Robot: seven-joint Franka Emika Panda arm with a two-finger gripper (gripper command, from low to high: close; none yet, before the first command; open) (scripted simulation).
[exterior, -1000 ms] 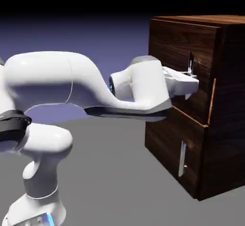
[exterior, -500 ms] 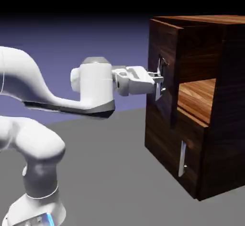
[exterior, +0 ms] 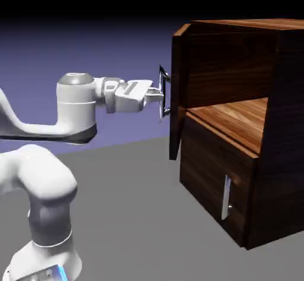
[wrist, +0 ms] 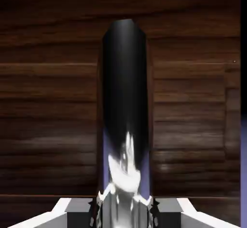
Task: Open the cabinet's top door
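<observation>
The dark walnut cabinet [exterior: 279, 125] stands at the exterior view's right. Its top door [exterior: 176, 92] is swung far out to the left, seen nearly edge-on, and the lighter wood shelf [exterior: 237, 119] inside lies exposed. My gripper [exterior: 160, 94] is shut on the top door's vertical silver handle [exterior: 162, 92]. In the hand view the handle [wrist: 125, 126] fills the middle as a dark shiny bar between my fingertips [wrist: 99, 205], with the door's dark wood [wrist: 48, 101] behind it. The lower door's short silver handle [exterior: 226, 196] hangs untouched.
The grey tabletop [exterior: 130, 214] stretches in front of the cabinet. My white arm [exterior: 77, 104] reaches level from the left, with its base [exterior: 41, 226] at the lower left.
The arm has drawn back to the left with the handle in its grip. The top door has swung from nearly shut to wide open, exposing the shelf.
</observation>
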